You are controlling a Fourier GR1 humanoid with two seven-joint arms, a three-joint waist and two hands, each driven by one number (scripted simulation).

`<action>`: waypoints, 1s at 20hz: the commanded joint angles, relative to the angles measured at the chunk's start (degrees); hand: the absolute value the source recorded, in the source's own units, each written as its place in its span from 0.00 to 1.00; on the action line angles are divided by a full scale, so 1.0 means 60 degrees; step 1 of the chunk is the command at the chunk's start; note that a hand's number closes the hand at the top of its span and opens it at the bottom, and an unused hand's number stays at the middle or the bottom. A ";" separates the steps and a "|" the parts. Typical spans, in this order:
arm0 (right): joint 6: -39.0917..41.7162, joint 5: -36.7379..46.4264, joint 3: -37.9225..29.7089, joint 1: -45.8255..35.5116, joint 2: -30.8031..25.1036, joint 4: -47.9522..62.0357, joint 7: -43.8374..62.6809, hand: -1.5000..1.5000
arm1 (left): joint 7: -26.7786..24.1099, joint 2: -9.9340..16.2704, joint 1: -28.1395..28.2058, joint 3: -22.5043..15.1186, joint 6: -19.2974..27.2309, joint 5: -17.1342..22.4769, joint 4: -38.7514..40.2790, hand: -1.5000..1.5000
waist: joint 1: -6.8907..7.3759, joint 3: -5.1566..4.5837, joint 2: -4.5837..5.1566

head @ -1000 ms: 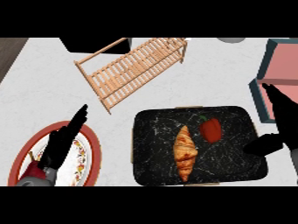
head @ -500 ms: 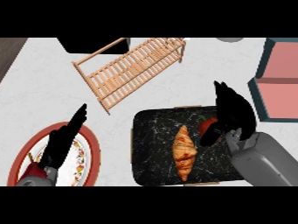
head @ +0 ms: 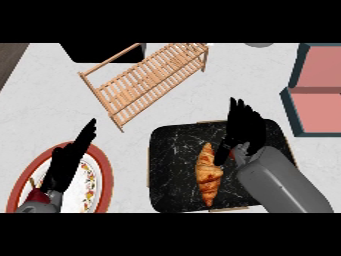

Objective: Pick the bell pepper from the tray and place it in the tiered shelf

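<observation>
My right hand [head: 245, 129] is down over the one dark tray [head: 174, 165], and I cannot see the bell pepper.

From the head view I count one croissant [head: 209, 172] lying in the middle of the tray, just left of my right hand, whose fingers point up the picture over the tray's upper right part; I cannot tell whether they are curled round anything, and the pepper, if it is there, is hidden beneath the hand. My left hand [head: 68, 160] rests with fingers straight above the one red-rimmed plate [head: 99, 175] at lower left. One wooden slatted shelf [head: 145, 80] lies tilted on the counter [head: 47, 105] above the tray, well apart from both hands. One teal box with two pink compartments [head: 324, 90] sits at the right edge.
</observation>
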 commanded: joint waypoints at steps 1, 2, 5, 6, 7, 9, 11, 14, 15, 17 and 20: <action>0.0682 0.0519 -0.0120 -0.0579 0.0500 0.0657 0.2041 0.00 | -0.0134 -0.0054 0.0366 -0.0001 -0.0042 0.0009 -0.0182 0.50 | 0.0033 -0.0001 -0.0013; 0.0507 0.0809 0.0092 -0.0261 0.0541 0.0601 0.1909 0.00 | -0.0615 0.0123 0.0247 0.0195 -0.0298 0.0048 0.0226 0.50 | -0.0038 -0.0003 -0.0007; 0.0736 0.0995 -0.0190 -0.0106 0.0345 0.0778 0.1610 0.00 | -0.0122 0.0095 0.0453 0.0138 -0.0233 0.0087 -0.0431 0.50 | -0.0038 0.0004 -0.0022; 0.0974 0.1120 0.0023 0.0036 0.0551 0.0159 0.1975 0.00 | -0.0587 -0.0141 0.0121 0.0235 0.0052 -0.0202 0.0523 0.50 | -0.0162 -0.0004 -0.0021; 0.0764 0.1166 -0.0334 -0.0150 0.0590 0.0872 0.1715 0.00 | -0.0377 0.0097 0.0537 0.0187 -0.0133 -0.0089 -0.0210 0.50 | -0.0027 0.0004 -0.0016; 0.1116 0.1262 -0.0416 -0.0110 0.0541 0.0806 0.1686 0.00 | -0.0146 -0.0286 0.0212 0.0049 0.0140 -0.0236 -0.0127 0.50 | -0.0086 0.0003 -0.0021; 0.1249 0.1477 -0.0345 0.0036 0.0861 0.0369 0.2001 0.00 | -0.0300 -0.0039 0.0307 0.0269 -0.0179 -0.0110 0.0105 0.50 | -0.0102 0.0000 -0.0027; 0.1147 0.1642 -0.0526 0.0217 0.0889 0.1020 0.1420 0.00 | -0.0437 -0.0098 0.0250 0.0418 -0.0187 -0.0121 0.0430 0.50 | -0.0076 0.0001 -0.0002; 0.0879 0.1941 -0.0371 0.0477 0.0943 0.1173 0.1300 0.00 | -0.0024 -0.0035 0.0004 0.0396 -0.0365 -0.0002 0.0016 0.50 | -0.0074 0.0005 -0.0007; 0.0910 0.1965 -0.0794 0.0391 0.0729 0.1533 0.0753 0.00 | -0.0077 0.0176 0.0486 0.0401 -0.0504 -0.0040 -0.0424 0.50 | -0.0006 0.0009 -0.0007; 0.1034 0.2263 -0.0739 0.0848 0.0971 0.1008 0.0849 0.00 | -0.0125 0.0011 0.0346 0.0499 -0.0419 -0.0181 -0.0187 0.50 | -0.0073 0.0007 -0.0016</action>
